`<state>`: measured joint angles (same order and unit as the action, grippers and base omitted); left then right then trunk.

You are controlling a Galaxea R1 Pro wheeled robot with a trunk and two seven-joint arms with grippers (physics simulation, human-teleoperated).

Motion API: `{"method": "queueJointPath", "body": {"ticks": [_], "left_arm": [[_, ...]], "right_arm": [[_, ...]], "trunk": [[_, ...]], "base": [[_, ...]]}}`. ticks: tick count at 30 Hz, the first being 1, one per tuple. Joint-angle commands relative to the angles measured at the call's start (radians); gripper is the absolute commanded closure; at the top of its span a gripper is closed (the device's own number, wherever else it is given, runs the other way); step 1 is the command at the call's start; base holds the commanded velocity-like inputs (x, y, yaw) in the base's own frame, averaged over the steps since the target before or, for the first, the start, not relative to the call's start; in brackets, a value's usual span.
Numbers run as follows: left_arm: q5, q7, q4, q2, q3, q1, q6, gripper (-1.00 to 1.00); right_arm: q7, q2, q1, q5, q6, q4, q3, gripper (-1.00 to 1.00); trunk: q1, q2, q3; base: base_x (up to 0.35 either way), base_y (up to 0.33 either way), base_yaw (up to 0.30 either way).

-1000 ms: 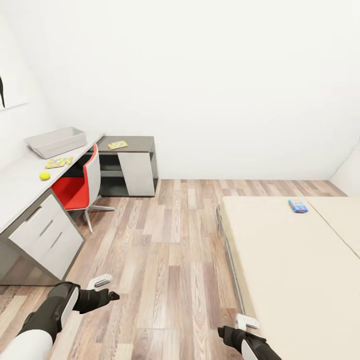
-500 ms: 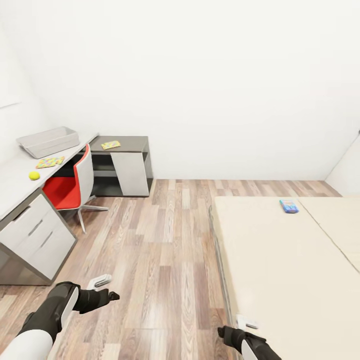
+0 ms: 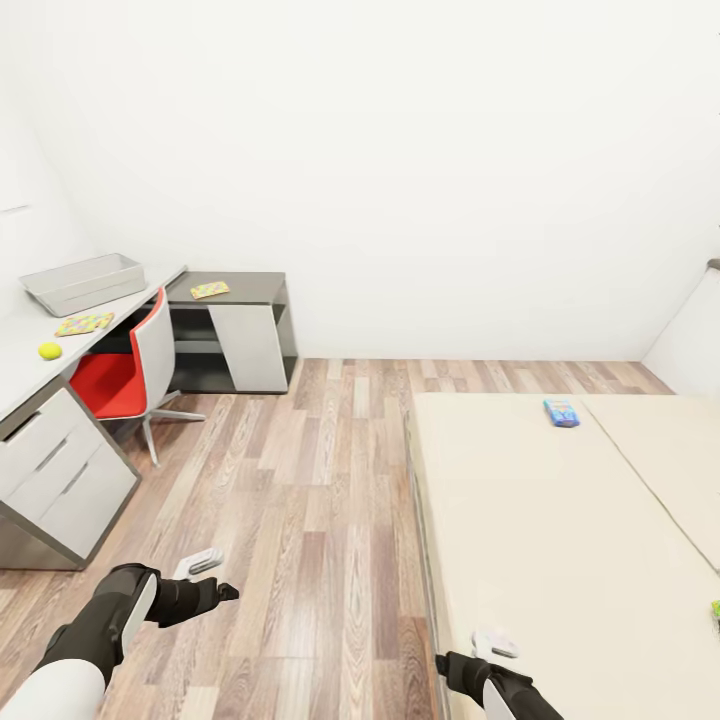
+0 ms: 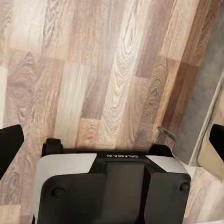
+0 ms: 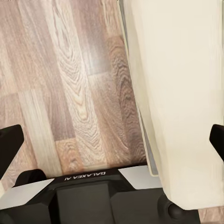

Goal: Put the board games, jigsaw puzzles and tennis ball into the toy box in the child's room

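Toys lay spread between two places in the narrow white-walled room. On the pale grey worktop [image 3: 25, 350] along the left wall, a shallow grey-beige rectangular toy box [image 3: 84, 282] stood at the far end, near the corner where the top met the lower dark grey section [image 3: 240, 287]. Just in front of the box lay a flat panel of bright multicoloured puzzle pieces [image 3: 83, 323], and nearer the front edge sat a small yellow-green tennis ball [image 3: 49, 350], apart from the panel. A second flat, colourful panel [image 3: 209, 290] lay on the dark grey section, toward its left end. A red-seated swivel chair with a white back [image 3: 130, 370] was tucked under the worktop.

On the wide bed with a beige cover [image 3: 540, 520], a small blue-cyan flat box [image 3: 561, 412] lay near the far edge, well away from the foot. On the bed, at the right edge of the view, a sliver of something green and bright [image 3: 716, 610] just showed; what it was could not be told.

Both arms hung low over the wood-plank floor [image 3: 300, 500]. The left gripper [image 4: 112, 140] had its fingers spread wide apart with only floorboards between them. The right gripper [image 5: 112, 140] was likewise spread wide, empty, over the line where the floor met the bed's side.
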<state>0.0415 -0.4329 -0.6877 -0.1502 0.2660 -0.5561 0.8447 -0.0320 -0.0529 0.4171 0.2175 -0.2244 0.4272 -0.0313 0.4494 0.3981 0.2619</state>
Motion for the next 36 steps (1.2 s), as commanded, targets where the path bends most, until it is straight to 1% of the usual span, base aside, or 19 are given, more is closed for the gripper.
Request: {"method": "queueJointPath", "body": {"ticks": [1, 18, 26, 36], "left_arm": [[0.005, -0.006, -0.001, 0.000, 0.004, -0.001, 0.006, -1.00], [0.005, -0.006, -0.001, 0.000, 0.004, -0.001, 0.006, -1.00], [0.005, -0.006, -0.001, 0.000, 0.004, -0.001, 0.005, -1.00], [0.005, -0.006, -0.001, 0.000, 0.004, -0.001, 0.006, -1.00]], "right_arm": [[-0.003, -0.001, 0.000, 0.006, -0.006, 0.002, -0.003, -1.00], [0.002, 0.001, 0.000, 0.006, -0.005, 0.002, -0.004, -1.00], [0.002, 0.000, 0.001, 0.006, -0.001, 0.002, -0.004, -1.00], [0.003, 0.001, 0.000, 0.006, -0.001, 0.002, -0.004, -1.00]], "trunk": [[0.001, 0.002, 0.002], [0.001, 0.002, 0.002], [0.001, 0.002, -0.001], [0.001, 0.002, -0.001]], "base": [[0.000, -0.070, 0.000], [0.000, -0.010, -0.001], [0.000, 0.000, -0.080], [0.000, 0.000, -0.012]]}}
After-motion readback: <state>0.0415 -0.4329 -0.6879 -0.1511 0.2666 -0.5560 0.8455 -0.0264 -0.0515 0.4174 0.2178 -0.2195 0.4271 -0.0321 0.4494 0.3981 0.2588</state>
